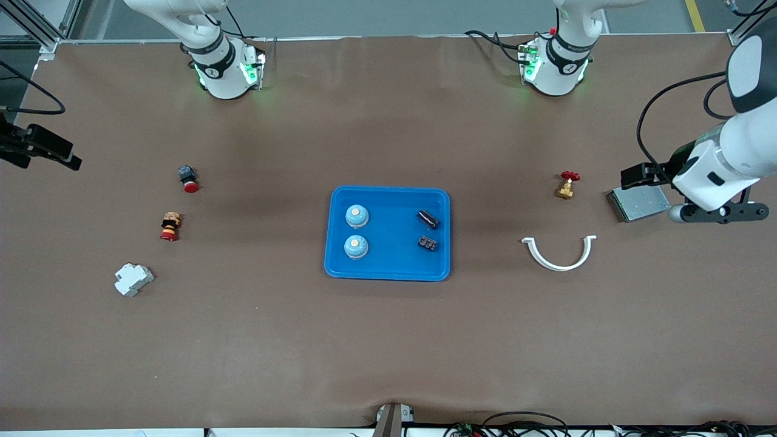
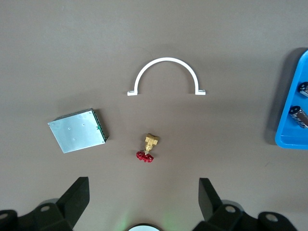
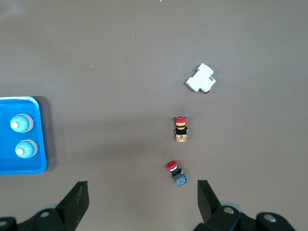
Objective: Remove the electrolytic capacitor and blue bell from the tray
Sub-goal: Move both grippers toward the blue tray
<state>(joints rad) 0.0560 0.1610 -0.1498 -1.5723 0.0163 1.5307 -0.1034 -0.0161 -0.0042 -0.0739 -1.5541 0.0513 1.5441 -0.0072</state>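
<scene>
A blue tray (image 1: 388, 271) lies at the middle of the table. In it stand two pale blue bells (image 1: 357, 215) (image 1: 356, 246) toward the right arm's end, and two black capacitors (image 1: 428, 219) (image 1: 427, 244) lie toward the left arm's end. My left gripper (image 2: 143, 182) hangs open and empty, high over the table by a brass valve (image 2: 148, 148); the tray's edge (image 2: 288, 139) shows there with the capacitors (image 2: 299, 115). My right gripper (image 3: 142, 184) is open and empty too, high over the table by a red push button (image 3: 176, 173); the bells (image 3: 21, 123) show in the tray (image 3: 19, 168).
Toward the left arm's end lie the red-handled brass valve (image 1: 567, 185), a white half-ring clamp (image 1: 559, 255) and a flat metal box (image 1: 637, 203). Toward the right arm's end lie the red push button (image 1: 189, 179), a yellow-red button (image 1: 170, 226) and a white breaker (image 1: 133, 279).
</scene>
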